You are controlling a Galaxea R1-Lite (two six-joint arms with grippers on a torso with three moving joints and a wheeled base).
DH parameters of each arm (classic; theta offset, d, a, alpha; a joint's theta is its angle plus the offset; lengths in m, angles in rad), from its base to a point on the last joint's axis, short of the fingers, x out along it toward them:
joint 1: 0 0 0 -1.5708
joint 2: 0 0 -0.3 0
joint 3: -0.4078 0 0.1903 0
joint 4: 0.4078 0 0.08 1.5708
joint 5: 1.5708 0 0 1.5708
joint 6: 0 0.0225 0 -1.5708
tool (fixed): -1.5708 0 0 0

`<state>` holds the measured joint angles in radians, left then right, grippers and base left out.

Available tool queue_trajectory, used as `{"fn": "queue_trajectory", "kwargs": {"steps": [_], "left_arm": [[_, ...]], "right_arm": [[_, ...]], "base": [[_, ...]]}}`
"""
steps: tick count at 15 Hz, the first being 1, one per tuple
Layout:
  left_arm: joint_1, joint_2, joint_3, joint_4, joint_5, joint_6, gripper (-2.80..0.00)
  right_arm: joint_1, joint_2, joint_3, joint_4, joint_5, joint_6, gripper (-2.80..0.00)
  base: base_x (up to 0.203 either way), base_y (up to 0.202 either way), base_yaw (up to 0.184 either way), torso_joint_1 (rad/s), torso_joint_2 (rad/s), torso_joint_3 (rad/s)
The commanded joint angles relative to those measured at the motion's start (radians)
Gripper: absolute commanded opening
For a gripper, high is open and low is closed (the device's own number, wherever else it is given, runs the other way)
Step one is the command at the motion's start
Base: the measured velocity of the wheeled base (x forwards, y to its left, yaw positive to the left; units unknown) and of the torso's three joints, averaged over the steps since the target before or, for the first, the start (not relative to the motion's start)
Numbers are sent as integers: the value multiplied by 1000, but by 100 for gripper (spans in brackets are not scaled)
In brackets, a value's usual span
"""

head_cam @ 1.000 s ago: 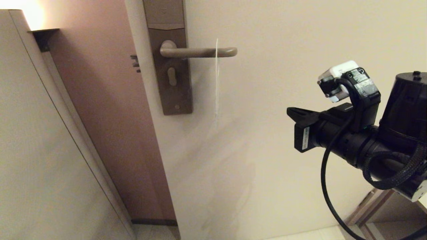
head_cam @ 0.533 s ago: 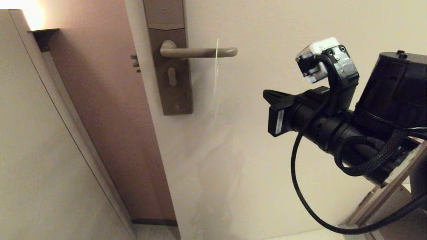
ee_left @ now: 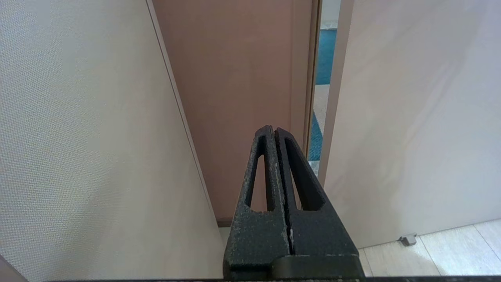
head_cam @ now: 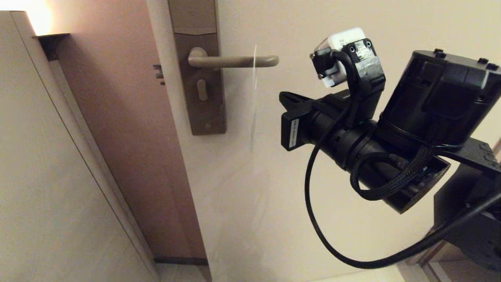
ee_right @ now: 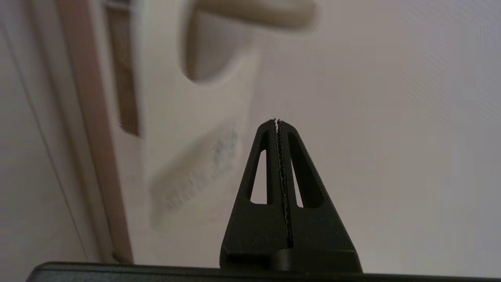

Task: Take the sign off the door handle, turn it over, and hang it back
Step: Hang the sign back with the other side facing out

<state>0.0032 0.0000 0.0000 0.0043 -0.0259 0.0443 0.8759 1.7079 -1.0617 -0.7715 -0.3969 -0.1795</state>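
The sign [head_cam: 254,98] hangs edge-on from the door handle [head_cam: 235,61], a beige-bronze lever on a tall brown lock plate [head_cam: 200,78]. In the right wrist view the sign [ee_right: 195,129] shows its white face with blurred print, its oval hole around the door handle [ee_right: 254,11]. My right gripper [head_cam: 284,98] is shut and empty, a little to the right of the sign at its mid height; it also shows in the right wrist view [ee_right: 277,121]. My left gripper [ee_left: 273,130] is shut and empty, low down facing the door gap.
The pale door [head_cam: 332,196] stands ajar beside a brown door frame [head_cam: 129,137] and a pale wall [head_cam: 39,176]. A doorstop [ee_left: 407,239] sits on the tiled floor. A wooden piece [head_cam: 430,270] shows at the lower right.
My right arm has risen and moved left toward the sign, from well right of it to close beside it. The sign has swayed slightly on the handle.
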Motion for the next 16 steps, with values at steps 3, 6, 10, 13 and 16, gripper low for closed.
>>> {"fn": "queue_trajectory", "kwargs": {"steps": [3,6,10,13,16], "left_arm": [[1,2,0,-1,0,0,-280],[1,2,0,0,0,0,-280],[0,2,0,0,0,0,-280],[0,1,0,0,0,0,-280],[0,2,0,0,0,0,-280]], "right_arm": [[28,45,-23,-51,-3,-25,-280],[34,58,-26,-74,-3,-29,-280],[46,95,-63,-123,-3,-30,-280],[70,123,-75,-157,-3,-45,-280],[85,141,-90,-161,-3,-50,-280]], "base": [[0,0,0,0,0,0],[0,0,0,0,0,0],[0,0,0,0,0,0],[0,0,0,0,0,0],[0,0,0,0,0,0]]}}
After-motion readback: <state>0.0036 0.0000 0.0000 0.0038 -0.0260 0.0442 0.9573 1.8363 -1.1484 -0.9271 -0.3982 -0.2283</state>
